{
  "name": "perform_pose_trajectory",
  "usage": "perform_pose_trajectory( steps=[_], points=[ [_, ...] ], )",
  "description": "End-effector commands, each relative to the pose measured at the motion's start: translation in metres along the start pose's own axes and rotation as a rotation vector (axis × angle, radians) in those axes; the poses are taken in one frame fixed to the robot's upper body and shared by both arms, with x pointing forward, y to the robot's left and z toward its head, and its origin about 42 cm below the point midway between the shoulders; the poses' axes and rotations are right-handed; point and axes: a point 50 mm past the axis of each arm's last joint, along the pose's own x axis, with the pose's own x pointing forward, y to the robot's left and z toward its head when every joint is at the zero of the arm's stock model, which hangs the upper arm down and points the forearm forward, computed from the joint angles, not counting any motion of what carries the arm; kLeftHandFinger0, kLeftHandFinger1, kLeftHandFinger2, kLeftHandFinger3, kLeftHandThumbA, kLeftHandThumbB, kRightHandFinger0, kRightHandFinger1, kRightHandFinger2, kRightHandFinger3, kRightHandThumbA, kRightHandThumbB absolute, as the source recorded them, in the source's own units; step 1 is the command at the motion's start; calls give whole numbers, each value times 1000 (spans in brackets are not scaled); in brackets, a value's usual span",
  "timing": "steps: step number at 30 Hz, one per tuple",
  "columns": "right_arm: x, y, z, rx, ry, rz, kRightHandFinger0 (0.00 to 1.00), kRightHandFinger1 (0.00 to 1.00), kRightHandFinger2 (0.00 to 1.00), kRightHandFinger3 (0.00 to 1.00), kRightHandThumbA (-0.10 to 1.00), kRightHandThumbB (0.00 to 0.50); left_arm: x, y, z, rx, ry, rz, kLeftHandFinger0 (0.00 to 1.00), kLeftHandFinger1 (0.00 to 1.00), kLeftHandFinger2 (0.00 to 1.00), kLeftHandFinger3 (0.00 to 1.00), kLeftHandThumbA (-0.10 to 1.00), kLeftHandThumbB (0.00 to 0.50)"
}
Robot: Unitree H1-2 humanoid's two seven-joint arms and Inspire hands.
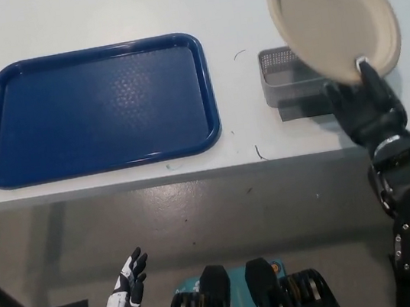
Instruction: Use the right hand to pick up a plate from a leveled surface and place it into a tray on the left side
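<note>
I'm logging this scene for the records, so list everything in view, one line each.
Beige round paper plate: one, beige, lifted and tilted at upper right, held at its lower edge.
Blue rectangular plastic tray: one, dark blue, flat on the table's left part, holding nothing.
Grey mesh stand: one, grey, on the table right of the tray, partly behind the plate.
White table: one, white, across the upper half.
Black right hand: one, black, shut on the plate's lower edge.
White left hand: one, white, resting at lower left below the table edge, fingers apart.
</note>
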Motion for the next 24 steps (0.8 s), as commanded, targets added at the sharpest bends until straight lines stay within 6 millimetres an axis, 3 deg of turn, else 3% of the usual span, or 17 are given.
perform_pose_trajectory(
  steps=[1,5,9,15,20,22,23,24],
  points=[
    [-32,92,3,-89,-27,245,0,133,613,1000,-100,0,7,6,10,19,-65,-14,1000,1000,1000,1000,1000,237],
    [-23,109,-12,-146,-2,242,0,204,664,1000,-100,10,5,6,9,21,-62,-20,1000,1000,1000,1000,1000,231],
    [0,121,-35,-180,63,204,0,254,714,1000,-100,30,3,6,9,20,-56,-20,1000,1000,1000,1000,1000,234],
    [38,139,-84,-260,170,171,0,187,699,1000,-100,8,4,6,8,24,-54,-25,1000,1000,1000,1000,1000,240],
    [63,158,-138,-313,280,110,0,164,696,1000,-100,44,6,4,8,19,-60,-33,1000,1000,1000,1000,1000,233],
    [70,163,-151,-347,297,91,0,149,692,899,-100,53,6,4,9,21,-57,-33,1000,1000,1000,1000,1000,232],
    [73,166,-159,-374,303,91,0,160,709,937,-100,49,6,4,8,24,-57,-34,1000,1000,1000,1000,1000,234],
    [78,170,-170,-415,311,82,0,175,726,848,-100,55,6,4,8,27,-61,-35,1000,1000,1000,1000,1000,239]
  ],
)
